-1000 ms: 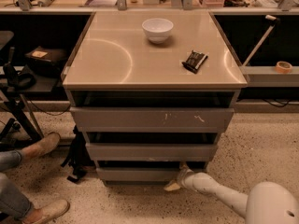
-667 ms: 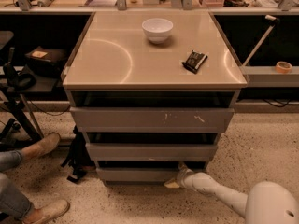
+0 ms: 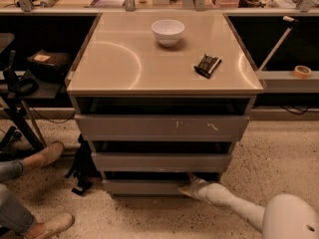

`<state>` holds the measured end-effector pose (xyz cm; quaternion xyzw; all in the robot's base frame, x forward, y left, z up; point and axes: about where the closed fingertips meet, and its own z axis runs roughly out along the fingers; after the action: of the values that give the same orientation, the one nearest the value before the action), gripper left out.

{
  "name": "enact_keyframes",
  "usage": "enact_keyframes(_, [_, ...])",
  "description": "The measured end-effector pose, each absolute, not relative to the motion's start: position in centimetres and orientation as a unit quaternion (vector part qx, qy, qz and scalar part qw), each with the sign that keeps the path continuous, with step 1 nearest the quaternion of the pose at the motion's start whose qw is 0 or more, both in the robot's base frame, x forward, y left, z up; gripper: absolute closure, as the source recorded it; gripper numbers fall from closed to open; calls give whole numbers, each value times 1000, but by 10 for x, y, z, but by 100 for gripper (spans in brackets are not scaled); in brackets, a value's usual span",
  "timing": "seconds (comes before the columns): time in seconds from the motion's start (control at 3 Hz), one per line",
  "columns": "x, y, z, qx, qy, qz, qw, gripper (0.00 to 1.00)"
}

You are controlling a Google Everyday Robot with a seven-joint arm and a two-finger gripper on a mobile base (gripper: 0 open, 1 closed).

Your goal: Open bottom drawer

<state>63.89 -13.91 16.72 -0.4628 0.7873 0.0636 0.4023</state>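
Observation:
The bottom drawer (image 3: 142, 186) is the slim grey front lowest in the cabinet, just above the floor. A dark gap runs along its top edge. My gripper (image 3: 189, 184) sits at the right part of that front, at its top edge, at the end of my white arm (image 3: 229, 203) that reaches in from the lower right. Above it are the mid-sized grey front (image 3: 162, 162) and the tall grey front with white scuff marks (image 3: 162, 127).
The cabinet's top (image 3: 124, 59) bears a white bowl (image 3: 168, 32) and a small black packet (image 3: 207, 65). A person's feet in tan shoes (image 3: 47, 154) and a black bag (image 3: 82, 168) lie on the floor at the left. A stand with dark gear (image 3: 20, 83) is further left.

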Motion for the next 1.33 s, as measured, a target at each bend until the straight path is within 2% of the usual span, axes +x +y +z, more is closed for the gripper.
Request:
enact_keyframes(0.33, [639, -139, 167, -463, 787, 64, 402, 88])
enact_keyframes(0.67, [641, -142, 176, -463, 787, 64, 402, 100])
enact_keyframes(1.33, [636, -143, 178, -463, 788, 58, 403, 100])
